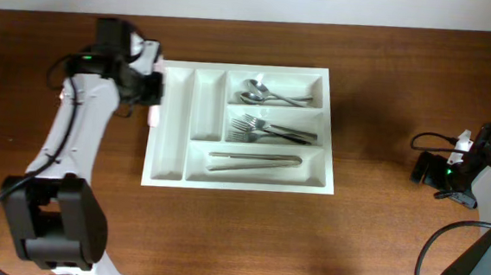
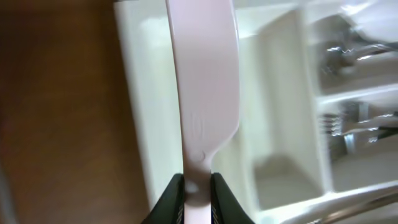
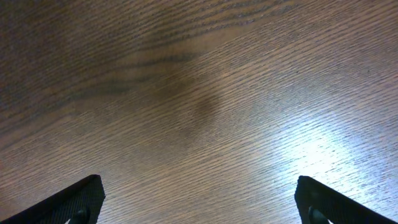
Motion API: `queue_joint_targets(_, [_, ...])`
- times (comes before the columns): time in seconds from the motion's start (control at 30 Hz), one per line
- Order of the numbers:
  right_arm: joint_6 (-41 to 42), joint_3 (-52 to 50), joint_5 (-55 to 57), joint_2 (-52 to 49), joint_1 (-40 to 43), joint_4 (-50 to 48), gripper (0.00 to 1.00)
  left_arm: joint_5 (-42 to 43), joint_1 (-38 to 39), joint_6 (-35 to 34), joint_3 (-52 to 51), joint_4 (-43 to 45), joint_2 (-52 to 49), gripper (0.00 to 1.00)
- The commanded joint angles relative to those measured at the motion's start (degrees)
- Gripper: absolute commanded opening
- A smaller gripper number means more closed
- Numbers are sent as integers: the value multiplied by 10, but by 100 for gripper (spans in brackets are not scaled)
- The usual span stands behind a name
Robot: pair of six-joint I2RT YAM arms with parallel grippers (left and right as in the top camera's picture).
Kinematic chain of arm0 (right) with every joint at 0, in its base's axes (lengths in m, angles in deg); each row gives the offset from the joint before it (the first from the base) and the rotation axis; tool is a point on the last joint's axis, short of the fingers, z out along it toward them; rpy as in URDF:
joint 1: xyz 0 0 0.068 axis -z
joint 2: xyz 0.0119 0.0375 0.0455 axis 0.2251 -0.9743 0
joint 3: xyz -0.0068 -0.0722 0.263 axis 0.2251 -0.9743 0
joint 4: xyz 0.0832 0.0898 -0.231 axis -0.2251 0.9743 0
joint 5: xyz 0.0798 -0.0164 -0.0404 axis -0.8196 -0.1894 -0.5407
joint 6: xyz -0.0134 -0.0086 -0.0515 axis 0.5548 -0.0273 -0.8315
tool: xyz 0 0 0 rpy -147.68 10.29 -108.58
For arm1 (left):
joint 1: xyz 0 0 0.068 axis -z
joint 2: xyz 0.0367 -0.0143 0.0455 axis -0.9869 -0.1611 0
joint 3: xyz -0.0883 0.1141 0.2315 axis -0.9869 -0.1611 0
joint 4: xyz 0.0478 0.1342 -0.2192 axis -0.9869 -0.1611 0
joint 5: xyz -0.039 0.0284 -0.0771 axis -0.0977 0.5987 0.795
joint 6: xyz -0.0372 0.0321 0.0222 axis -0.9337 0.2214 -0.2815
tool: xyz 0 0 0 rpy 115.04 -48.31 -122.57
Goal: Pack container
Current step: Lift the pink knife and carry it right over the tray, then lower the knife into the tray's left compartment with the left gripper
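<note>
The container (image 1: pixel 330 135) is a large white tray in the middle of the table. My left gripper (image 1: pixel 149 86) hangs over its left edge, shut on a flat pale pink utensil (image 2: pixel 205 81). In the left wrist view the utensil runs up from the fingers (image 2: pixel 172 198) along the container's left wall (image 2: pixel 134 93), above the leftmost narrow compartment. From overhead the utensil shows both above and below the gripper. My right gripper (image 1: pixel 425 167) rests far to the right, open over bare wood (image 3: pixel 199 93) with nothing between its fingers.
Spoons (image 1: pixel 266 93) lie in the top long compartment, forks (image 1: pixel 268 130) in the middle one, metal tongs (image 1: pixel 254 159) in the bottom one. The second narrow compartment (image 1: pixel 206 104) holds nothing. Brown wooden tabletop (image 1: pixel 377 233) surrounds the tray.
</note>
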Motion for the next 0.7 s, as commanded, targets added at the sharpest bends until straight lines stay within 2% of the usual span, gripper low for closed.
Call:
queue_joint_targets(0.0, [7, -1, 5, 10, 1, 0, 99, 10, 45, -37, 12, 31, -5, 7])
queue_joint_targets(0.3, [7, -1, 5, 10, 1, 0, 99, -5, 97, -92, 12, 132, -9, 7])
queue_joint_targets(0.67, [7, -1, 5, 10, 1, 0, 99, 0, 101, -164, 12, 148, -54, 7])
